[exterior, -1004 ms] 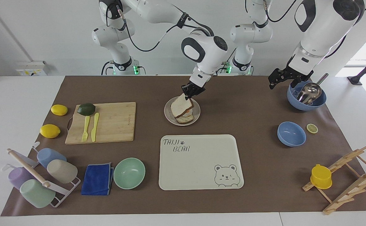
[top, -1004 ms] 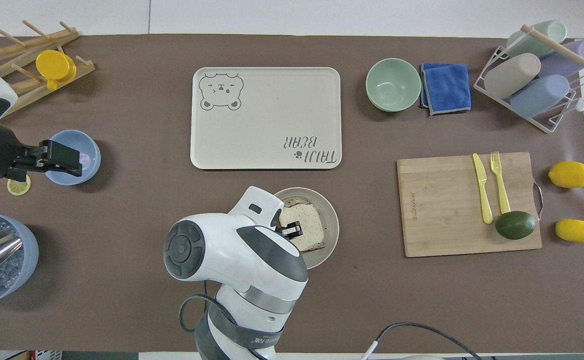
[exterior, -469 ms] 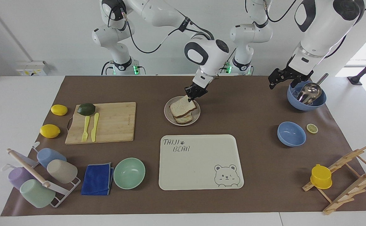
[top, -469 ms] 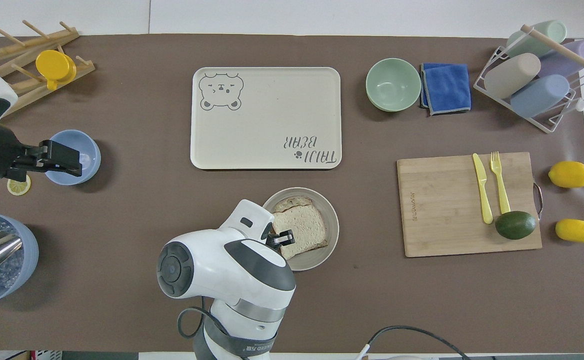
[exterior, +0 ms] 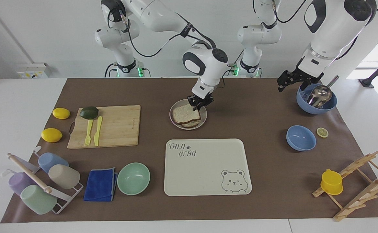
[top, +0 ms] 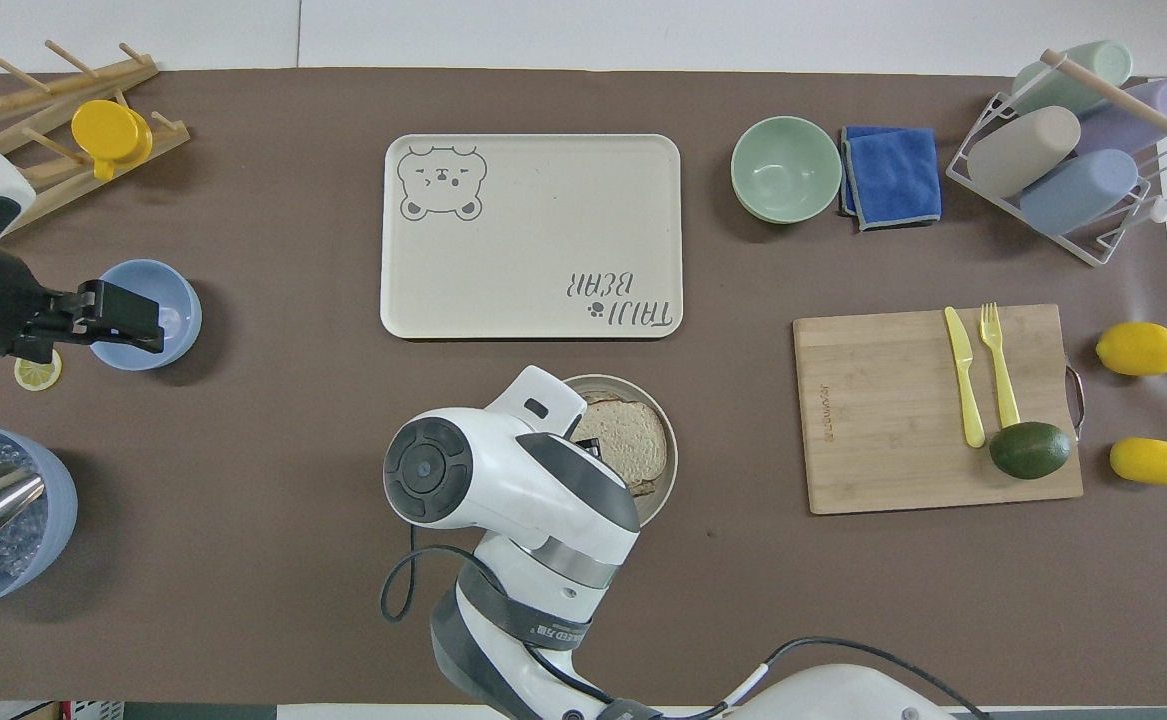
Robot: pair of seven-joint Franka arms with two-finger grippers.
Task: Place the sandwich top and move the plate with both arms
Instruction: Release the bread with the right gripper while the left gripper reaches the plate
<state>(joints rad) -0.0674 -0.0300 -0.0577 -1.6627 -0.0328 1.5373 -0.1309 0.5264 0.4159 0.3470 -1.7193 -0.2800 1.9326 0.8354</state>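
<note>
Bread, the sandwich top (exterior: 182, 114), lies flat on the plate (exterior: 174, 122) under the right gripper (exterior: 199, 104) (grip unclear).

A white table (exterior: 23, 97) carries a brown mat (exterior: 257, 106). On the mat: cream bear tray (exterior: 205, 168) at centre, the plate (exterior: 174, 122) at its twelve o'clock, cutting board (exterior: 117, 129) around ten, mint bowl (exterior: 133, 178) near eight, possibly touching a blue cloth (exterior: 100, 185).
</note>
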